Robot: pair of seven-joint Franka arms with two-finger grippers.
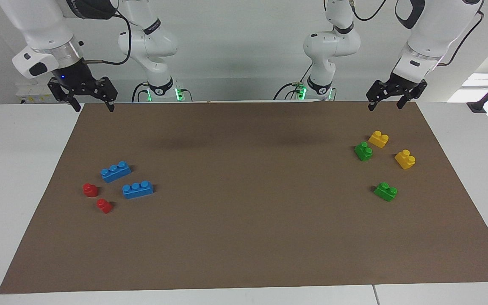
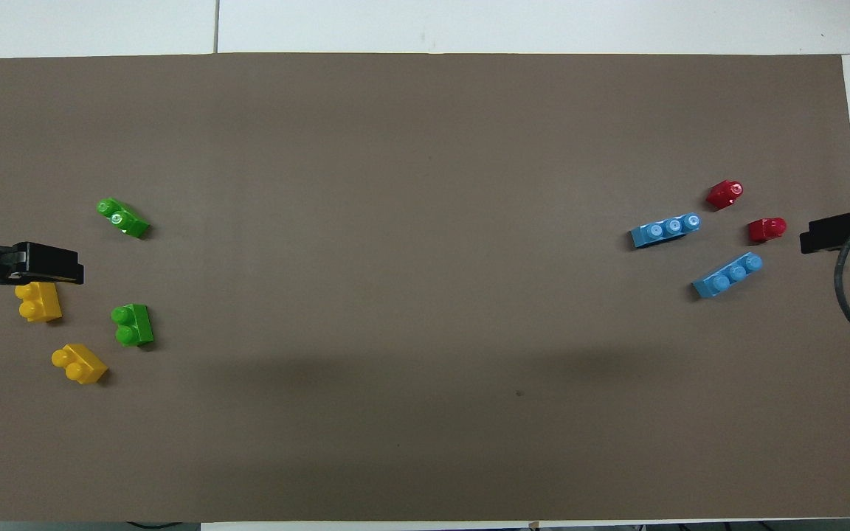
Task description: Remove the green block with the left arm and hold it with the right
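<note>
Two identical green blocks lie on the brown mat toward the left arm's end. One green block point(image 1: 363, 151) point(image 2: 132, 324) is nearer to the robots, beside a yellow brick. The twin green block point(image 1: 386, 191) point(image 2: 122, 217) lies farther from the robots. My left gripper point(image 1: 386, 103) point(image 2: 63, 267) is open and empty, raised over the mat at the left arm's end, apart from both blocks. My right gripper point(image 1: 93, 106) point(image 2: 820, 234) is open and empty, raised over the mat at the right arm's end.
Two yellow two-stud bricks point(image 1: 378, 139) point(image 1: 405, 159) lie beside the nearer green block. Two blue three-stud bricks point(image 1: 115, 171) point(image 1: 137, 189) and two small red bricks point(image 1: 90, 189) point(image 1: 104, 206) lie toward the right arm's end. The brown mat point(image 1: 244, 237) covers most of the table.
</note>
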